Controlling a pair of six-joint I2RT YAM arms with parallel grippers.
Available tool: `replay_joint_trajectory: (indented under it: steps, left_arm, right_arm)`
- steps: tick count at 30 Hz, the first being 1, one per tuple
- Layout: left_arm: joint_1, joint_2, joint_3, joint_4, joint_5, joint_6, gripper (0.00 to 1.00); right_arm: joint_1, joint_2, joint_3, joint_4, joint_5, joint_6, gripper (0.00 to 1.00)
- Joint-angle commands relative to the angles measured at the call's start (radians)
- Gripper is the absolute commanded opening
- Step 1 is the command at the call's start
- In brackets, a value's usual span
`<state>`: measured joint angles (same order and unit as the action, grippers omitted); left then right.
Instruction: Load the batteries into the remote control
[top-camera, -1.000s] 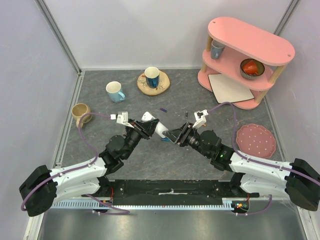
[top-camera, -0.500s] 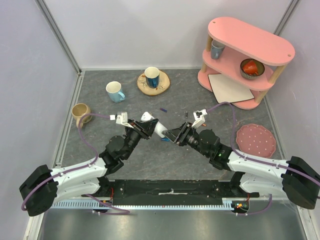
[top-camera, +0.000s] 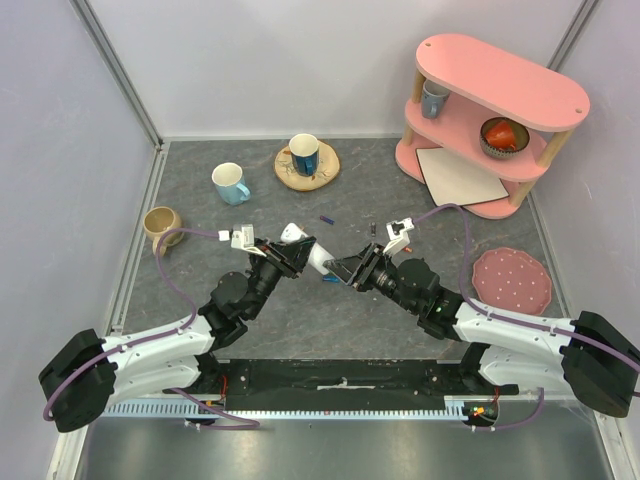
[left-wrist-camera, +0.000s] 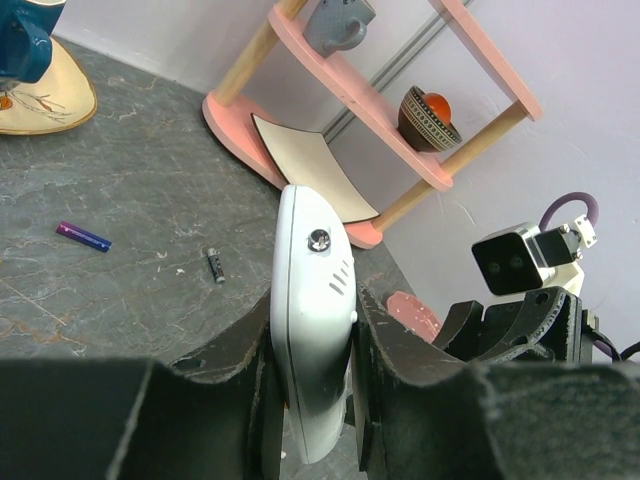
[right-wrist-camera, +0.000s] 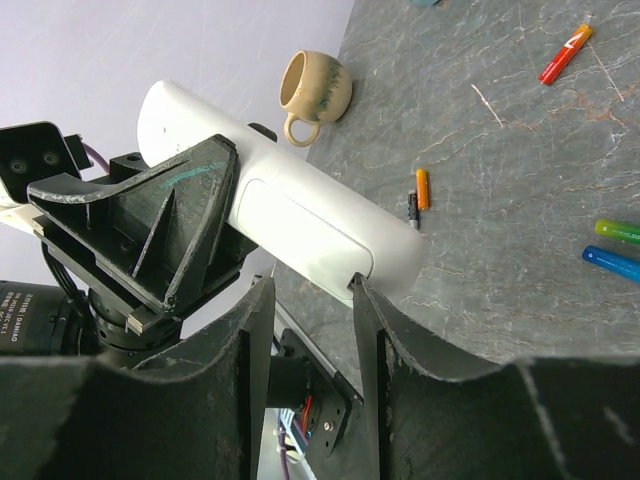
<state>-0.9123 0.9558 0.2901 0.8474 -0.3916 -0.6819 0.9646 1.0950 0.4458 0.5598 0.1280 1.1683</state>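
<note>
Left gripper (left-wrist-camera: 315, 312): clamped on the remote (left-wrist-camera: 305, 240), one pad on each long edge. The remote sticks out past the fingertips, tilted and off the table (right-wrist-camera: 520, 150).
Right gripper (right-wrist-camera: 310, 290): jaws narrow, nothing between them. One fingertip (right-wrist-camera: 358, 292) sits against the remote's near end, right at the cover (right-wrist-camera: 300, 225) seam.
Cover: looks closed to me, with no compartment showing.
Batteries (right-wrist-camera: 422, 188): all loose on the table, none in either gripper. An orange and a dark one lie just beyond the right fingertips. The green battery (right-wrist-camera: 620, 230) and blue battery (right-wrist-camera: 612, 262) are off to its right, and the red battery (right-wrist-camera: 563, 55) is farther ahead. The purple battery (left-wrist-camera: 83, 236) lies ahead and left of the left gripper.
Step, my read: getting the cover open; no loading has started.
Risk, remote slipping: I'm only pinching smooth plastic edges, so a hard push on the cover could slide or twist the remote through the left pads.
Risk, fingertip skating: the back is glossy and the seam shallow, so the tip may ride over it and jab the left gripper's fingers, which are very near.
Risk, cover dropping: if it pops free, nothing is there to catch it and it lands among the batteries.
Risk, blind spot: my own fingers hide the seam contact, so I can't tell how well the tip is hooked.
</note>
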Motion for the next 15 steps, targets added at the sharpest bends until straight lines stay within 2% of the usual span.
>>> replay_joint_trajectory:
  steps: [1, 15]
  left_arm:
    - [-0.026, 0.000, -0.002, 0.068, 0.016, 0.025, 0.02]
    - [-0.036, -0.009, 0.007, 0.035, -0.007, 0.071, 0.02]
  right_arm:
    - [0.002, -0.009, 0.024, 0.060, -0.011, 0.011, 0.45]
    - [0.002, -0.029, 0.030, 0.034, -0.010, 0.004, 0.45]
